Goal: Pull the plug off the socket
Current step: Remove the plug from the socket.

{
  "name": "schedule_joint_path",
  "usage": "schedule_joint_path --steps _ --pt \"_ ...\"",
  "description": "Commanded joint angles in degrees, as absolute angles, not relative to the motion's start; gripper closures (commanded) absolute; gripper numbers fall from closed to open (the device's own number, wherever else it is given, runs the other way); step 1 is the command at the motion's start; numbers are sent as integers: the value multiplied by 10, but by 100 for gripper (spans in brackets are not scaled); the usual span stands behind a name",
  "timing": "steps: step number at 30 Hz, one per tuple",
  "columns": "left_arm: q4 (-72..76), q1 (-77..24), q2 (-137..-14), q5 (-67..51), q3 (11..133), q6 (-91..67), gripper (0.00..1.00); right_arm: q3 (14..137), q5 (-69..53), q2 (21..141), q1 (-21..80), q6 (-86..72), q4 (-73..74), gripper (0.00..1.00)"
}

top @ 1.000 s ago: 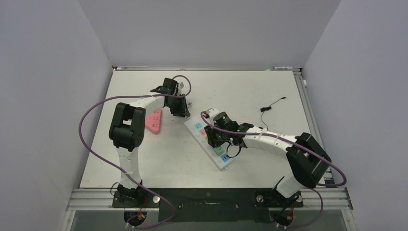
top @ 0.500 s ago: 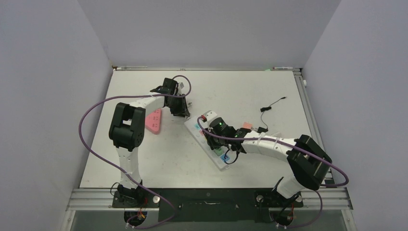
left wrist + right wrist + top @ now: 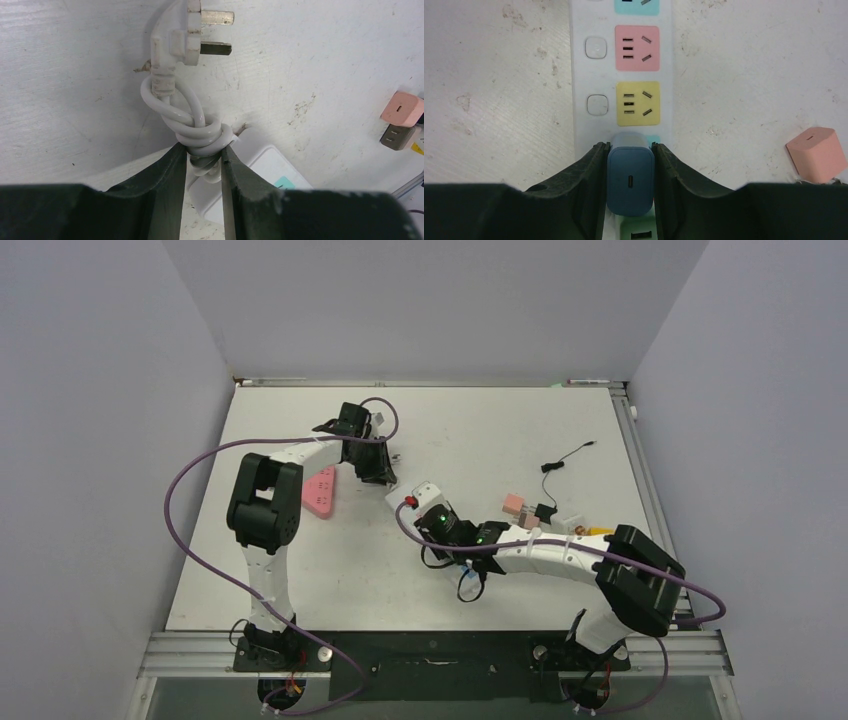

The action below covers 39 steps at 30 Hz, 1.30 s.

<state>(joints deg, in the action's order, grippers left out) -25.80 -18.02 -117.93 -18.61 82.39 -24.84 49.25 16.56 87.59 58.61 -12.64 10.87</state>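
Observation:
In the right wrist view my right gripper (image 3: pixel 629 147) is shut on a blue plug (image 3: pixel 630 177). The plug stands over the teal socket of the white power strip (image 3: pixel 596 75), just below the yellow socket (image 3: pixel 637 103). Whether its prongs are still seated I cannot tell. From above, the right gripper (image 3: pixel 440 530) covers most of the strip (image 3: pixel 420 492). My left gripper (image 3: pixel 204 150) is shut on the strip's coiled white cable (image 3: pixel 202 132) at the far end. The cable's own three-pin plug (image 3: pixel 185 40) lies loose on the table. The left gripper (image 3: pixel 378 472) sits at the strip's far-left corner.
A pink charger (image 3: pixel 513 504) and a dark adapter (image 3: pixel 545 510) lie right of the strip, the charger also showing in the right wrist view (image 3: pixel 816 154). A pink triangular piece (image 3: pixel 322 492) lies by the left arm. A thin black cable (image 3: pixel 565 457) lies at the back right.
The right wrist has turned in place, uncovering the pink charger and hiding most of the strip. The left arm has stayed still, holding the cable.

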Motion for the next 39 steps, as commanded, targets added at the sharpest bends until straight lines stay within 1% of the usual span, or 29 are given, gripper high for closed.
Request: schedule_joint_path --steps 1,10,19,24,32,39 --pt "-259 -170 -1195 -138 830 -225 100 507 257 868 607 -113 142 95" --pt "-259 -170 -1194 -138 830 -226 100 527 279 895 632 -108 152 95" --pt "-259 -170 -1193 -139 831 -226 100 528 240 896 625 -115 142 95" --pt "-259 -170 -1193 -139 831 -226 100 519 180 886 597 -121 129 95" --pt "-258 -169 -1193 -140 831 -226 100 489 36 857 522 -132 99 95" --pt "-259 -169 -1194 -139 831 -226 100 475 -63 854 483 -134 84 95"
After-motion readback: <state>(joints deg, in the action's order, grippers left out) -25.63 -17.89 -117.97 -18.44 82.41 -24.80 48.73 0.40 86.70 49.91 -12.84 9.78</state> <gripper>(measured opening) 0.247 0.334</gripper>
